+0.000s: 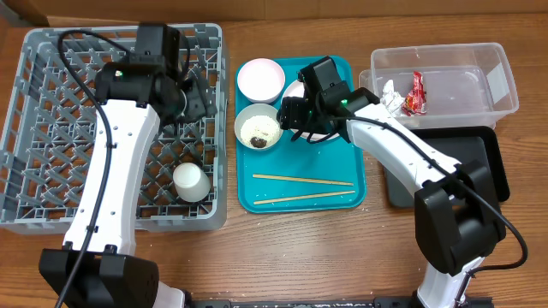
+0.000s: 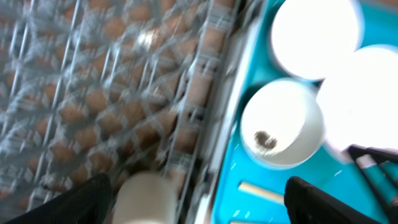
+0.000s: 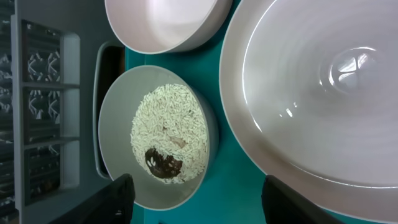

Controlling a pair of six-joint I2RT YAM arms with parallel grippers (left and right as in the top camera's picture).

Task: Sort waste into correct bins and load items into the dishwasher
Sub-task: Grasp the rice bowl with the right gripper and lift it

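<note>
The small white cup [image 1: 191, 181] stands in the large square grey plastic dish rack [image 1: 38, 218], already loaded. The left gripper [image 1: 190, 98] hangs above the rack's far side, jaws wide and empty. The right gripper [image 3: 198, 186], jaws apart and holding nothing, hovers over the pale grey-green bowl [image 3: 115, 130] of loose white rice [image 3: 171, 127] on the teal plastic serving tray [image 1: 300, 162], probably to empty it. Its arm hides most of the round pinkish-white plate [image 3: 311, 93] from overhead, and the left wrist view is blurred.
</note>
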